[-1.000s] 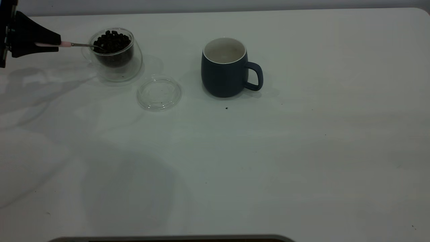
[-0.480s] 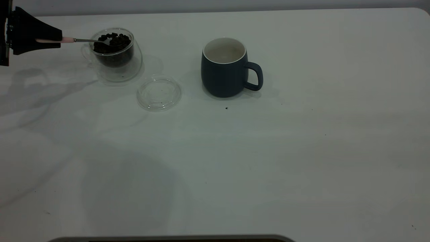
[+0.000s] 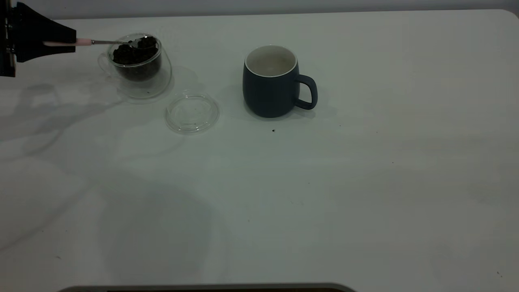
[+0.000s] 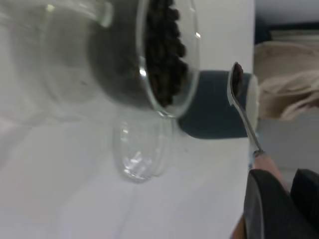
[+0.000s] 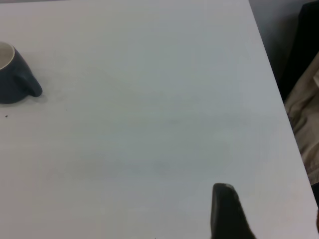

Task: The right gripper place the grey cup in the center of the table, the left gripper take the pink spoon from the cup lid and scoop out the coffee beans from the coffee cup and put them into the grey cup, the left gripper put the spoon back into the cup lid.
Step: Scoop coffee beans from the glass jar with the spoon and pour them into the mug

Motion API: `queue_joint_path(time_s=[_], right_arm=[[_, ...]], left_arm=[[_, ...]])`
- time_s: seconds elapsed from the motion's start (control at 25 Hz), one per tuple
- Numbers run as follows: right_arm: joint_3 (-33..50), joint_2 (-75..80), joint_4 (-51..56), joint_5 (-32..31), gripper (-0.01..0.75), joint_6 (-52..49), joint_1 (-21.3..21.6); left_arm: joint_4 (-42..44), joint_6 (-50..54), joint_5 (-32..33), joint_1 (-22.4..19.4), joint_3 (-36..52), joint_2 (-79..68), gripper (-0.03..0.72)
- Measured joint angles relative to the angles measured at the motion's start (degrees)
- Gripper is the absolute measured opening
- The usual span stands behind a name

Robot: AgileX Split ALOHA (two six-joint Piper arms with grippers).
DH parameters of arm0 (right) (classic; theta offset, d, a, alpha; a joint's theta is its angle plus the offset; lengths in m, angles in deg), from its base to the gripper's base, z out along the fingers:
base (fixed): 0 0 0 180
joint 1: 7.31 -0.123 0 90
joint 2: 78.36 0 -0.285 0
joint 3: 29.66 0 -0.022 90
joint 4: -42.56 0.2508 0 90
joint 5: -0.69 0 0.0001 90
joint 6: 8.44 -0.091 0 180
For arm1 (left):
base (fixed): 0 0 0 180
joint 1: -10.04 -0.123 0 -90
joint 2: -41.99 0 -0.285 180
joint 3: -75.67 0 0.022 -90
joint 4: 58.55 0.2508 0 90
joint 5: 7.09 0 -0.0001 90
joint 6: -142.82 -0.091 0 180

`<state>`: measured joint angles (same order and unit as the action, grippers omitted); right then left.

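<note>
left gripper (image 3: 67, 42) fingers clamp pink spoon (image 3: 106, 41) | bowl above coffee cup (image 3: 138, 65)

Exterior looks down; both wrist views share the grey cup (image 3: 271, 81).

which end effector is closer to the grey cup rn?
Left. The left end effector is beyond the coffee cup from the grey cup; the right end effector is parked far off.
</note>
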<state>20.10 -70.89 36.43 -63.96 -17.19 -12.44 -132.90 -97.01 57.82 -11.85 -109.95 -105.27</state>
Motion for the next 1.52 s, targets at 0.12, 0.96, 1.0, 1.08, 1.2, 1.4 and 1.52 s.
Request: queue_joint_path(time_s=[0.12, 0.96, 1.0, 1.08, 1.2, 1.4, 1.52], right_arm=[[0.0, 0.0, 0.0, 0.0, 0.457, 0.0, 0.0], [0.0, 0.0, 0.0, 0.0, 0.457, 0.0, 0.0], [0.0, 0.0, 0.0, 0.0, 0.457, 0.0, 0.0], [0.0, 0.0, 0.0, 0.0, 0.457, 0.0, 0.0], [0.0, 0.0, 0.0, 0.0, 0.457, 0.0, 0.0], [0.0, 0.0, 0.0, 0.0, 0.457, 0.0, 0.0], [0.0, 0.0, 0.0, 0.0, 0.457, 0.0, 0.0]], left_arm=[[-0.1, 0.0, 0.5, 0.0, 0.0, 0.0, 0.127], [-7.3, -2.3, 0.4, 14.5, 0.0, 0.0, 0.127], [-7.3, -2.5, 0.0, 15.4, 0.0, 0.0, 0.127], [-7.4, -2.9, -1.4, 17.0, 0.0, 0.0, 0.127], [-7.5, -4.0, -3.9, 19.5, 0.0, 0.0, 0.127], [-7.7, -6.6, -9.1, 22.9, 0.0, 0.0, 0.127], [-8.1, -8.9, -11.7, 24.1, 0.0, 0.0, 0.127]])
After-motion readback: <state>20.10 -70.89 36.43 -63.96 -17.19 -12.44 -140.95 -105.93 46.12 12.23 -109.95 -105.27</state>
